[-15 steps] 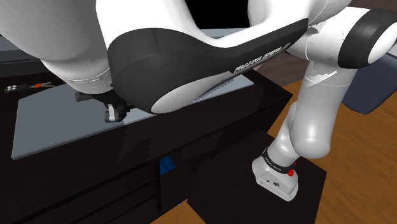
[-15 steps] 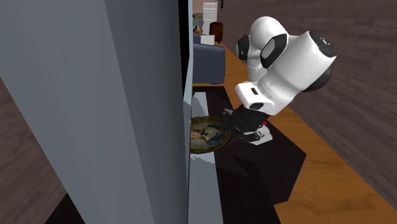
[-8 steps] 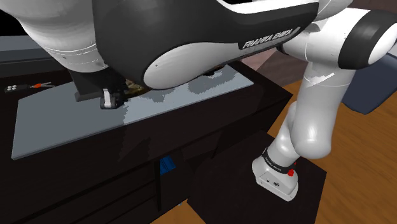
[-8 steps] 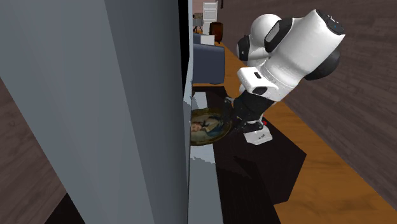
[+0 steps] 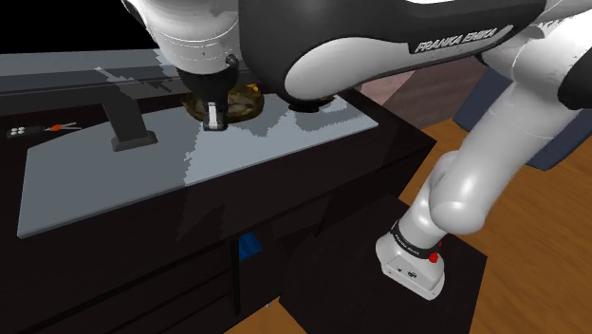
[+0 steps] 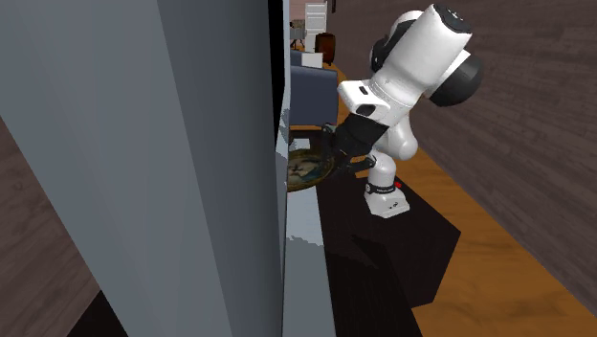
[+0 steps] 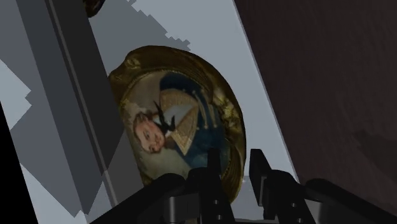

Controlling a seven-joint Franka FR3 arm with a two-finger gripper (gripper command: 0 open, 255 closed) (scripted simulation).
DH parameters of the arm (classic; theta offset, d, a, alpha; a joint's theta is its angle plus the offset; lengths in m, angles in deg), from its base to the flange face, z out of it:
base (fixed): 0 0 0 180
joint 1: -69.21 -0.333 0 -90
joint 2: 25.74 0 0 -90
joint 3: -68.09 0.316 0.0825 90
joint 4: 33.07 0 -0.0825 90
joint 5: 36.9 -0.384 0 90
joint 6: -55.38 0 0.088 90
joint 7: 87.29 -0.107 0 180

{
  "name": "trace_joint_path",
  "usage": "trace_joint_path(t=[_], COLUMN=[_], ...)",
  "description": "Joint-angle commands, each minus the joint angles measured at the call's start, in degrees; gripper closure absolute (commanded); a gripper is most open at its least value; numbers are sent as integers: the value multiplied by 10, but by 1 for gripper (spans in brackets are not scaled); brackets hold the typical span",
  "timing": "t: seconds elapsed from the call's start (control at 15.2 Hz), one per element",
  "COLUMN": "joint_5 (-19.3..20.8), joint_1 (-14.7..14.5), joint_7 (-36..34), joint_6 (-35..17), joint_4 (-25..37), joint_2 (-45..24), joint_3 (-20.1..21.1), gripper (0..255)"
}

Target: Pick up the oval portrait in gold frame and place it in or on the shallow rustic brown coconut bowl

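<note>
The oval portrait (image 7: 175, 121) shows a man in a blue coat inside a gold frame. My gripper (image 7: 234, 167) is shut on the frame's rim, one black finger on the picture side and one outside it. In the shoulder view the portrait (image 5: 244, 99) hangs just over the grey tabletop (image 5: 95, 176) under the hand, with the gripper (image 5: 216, 106) at its near edge. The second exterior view has the portrait (image 6: 304, 170) beside the gripper (image 6: 330, 158). A brown rounded rim (image 7: 95, 6), perhaps the bowl, peeks in beyond the portrait.
A dark screen foot (image 5: 128, 128) stands on the tabletop, and its large grey panel (image 6: 143, 144) fills the second exterior view's left. Small remotes (image 5: 17, 131) lie at the shoulder view's far left. A dark cabinet (image 5: 285, 218) carries the slab. A blue armchair (image 6: 314, 96) stands behind.
The arm has swung towards the back of the tabletop, carrying the portrait with it. The screen foot, hidden by the arm before, is now uncovered.
</note>
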Motion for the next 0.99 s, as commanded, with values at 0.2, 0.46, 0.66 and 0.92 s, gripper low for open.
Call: trace_joint_path(t=[0.2, 0.46, 0.66, 0.92], joint_5=[-72, -99, -108, -110], joint_1=[30, 30, 30, 31], joint_7=[89, 152, 196, 252], joint_6=[-76, -113, -135, -160], joint_4=[-127, -202, -250, -304], joint_2=[131, 207, 254, 306], joint_3=[-68, -127, -170, -225], gripper=[255, 255, 255, 255])
